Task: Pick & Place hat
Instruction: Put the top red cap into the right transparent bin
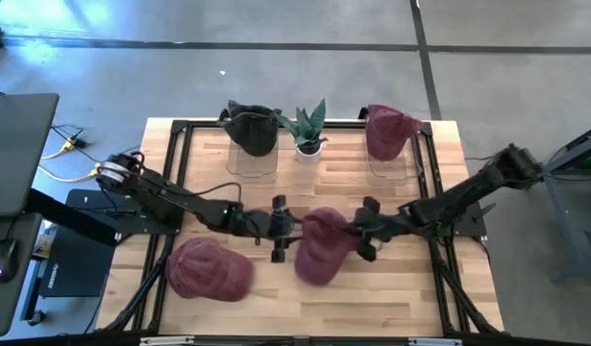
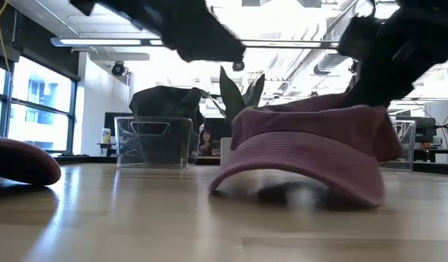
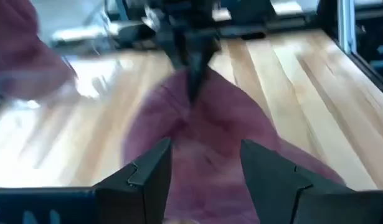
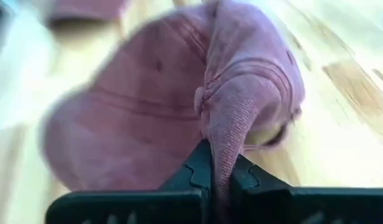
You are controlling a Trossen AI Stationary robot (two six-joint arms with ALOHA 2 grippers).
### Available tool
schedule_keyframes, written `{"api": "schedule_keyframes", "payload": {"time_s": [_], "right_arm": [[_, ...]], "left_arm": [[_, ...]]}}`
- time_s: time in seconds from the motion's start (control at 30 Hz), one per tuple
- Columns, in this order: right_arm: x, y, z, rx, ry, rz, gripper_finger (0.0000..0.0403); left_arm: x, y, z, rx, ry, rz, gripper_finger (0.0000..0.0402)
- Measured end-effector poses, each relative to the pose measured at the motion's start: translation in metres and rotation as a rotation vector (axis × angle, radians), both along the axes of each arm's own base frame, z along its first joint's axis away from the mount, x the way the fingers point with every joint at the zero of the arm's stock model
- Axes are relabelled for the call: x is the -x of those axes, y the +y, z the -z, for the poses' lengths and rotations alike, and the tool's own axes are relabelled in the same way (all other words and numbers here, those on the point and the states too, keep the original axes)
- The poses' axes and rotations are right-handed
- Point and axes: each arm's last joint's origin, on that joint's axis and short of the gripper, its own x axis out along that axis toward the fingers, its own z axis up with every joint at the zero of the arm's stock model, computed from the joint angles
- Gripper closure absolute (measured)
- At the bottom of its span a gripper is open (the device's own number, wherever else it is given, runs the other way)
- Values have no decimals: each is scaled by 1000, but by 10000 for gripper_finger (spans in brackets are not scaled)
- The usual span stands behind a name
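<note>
A grey concrete floor surrounds my wooden table (image 1: 391, 288). From above, the hat (image 1: 322, 248) I am after lies near the middle of the table, a little toward the front edge. A second hat (image 1: 209, 270) sits near the front left corner, and along the back edge stand a dark hat (image 1: 251, 128), a plant (image 1: 307, 130) and a third maroon hat (image 1: 389, 130). My right gripper (image 1: 357, 234) reaches in from the right edge and touches the hat's right side; my left gripper (image 1: 281, 229) waits just beside its left side.

At table height, against the office behind, the hat (image 2: 311, 142) droops with its brim down on the wood. I judge it light and floppy: the crown will fold under a pinch, and only the brim has any stiffness.

From my left wrist, my left fingers (image 3: 144, 180) stand apart around nothing, the hat (image 3: 203, 143) just ahead.

From my right wrist, my right fingers (image 4: 197, 167) are clenched on a bunched fold of the hat (image 4: 154, 99) at its back edge. That is a fair hold for soft fabric, though a thin fold could slip.
</note>
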Motion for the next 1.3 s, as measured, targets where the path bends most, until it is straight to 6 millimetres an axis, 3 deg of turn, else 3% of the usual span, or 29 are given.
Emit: {"api": "schedule_keyframes", "payload": {"time_s": [0.13,0.27,0.47,0.67,0.83,0.93,1.07,1.3], "right_arm": [[14,-2,-8,-64,-161,-67,400],[19,5,-25,-95,-285,-193,400],[16,18,-35,-159,-408,-381,401],[11,21,-32,-172,-416,-407,400],[11,22,-34,-171,-446,-411,400],[10,22,-36,-166,-465,-426,400],[11,22,-36,-164,-461,-430,401],[11,24,-34,-171,-438,-459,395]], "left_arm": [[-10,16,5,-48,-20,-2,220],[-17,27,8,-144,-39,133,212],[-20,22,-3,-182,-176,303,177],[-22,21,-12,-182,-270,335,146],[-36,18,12,-128,-213,326,141],[-52,15,12,-112,-217,340,141],[-67,10,27,-86,-60,395,152],[-84,-2,7,62,27,689,230]]}}
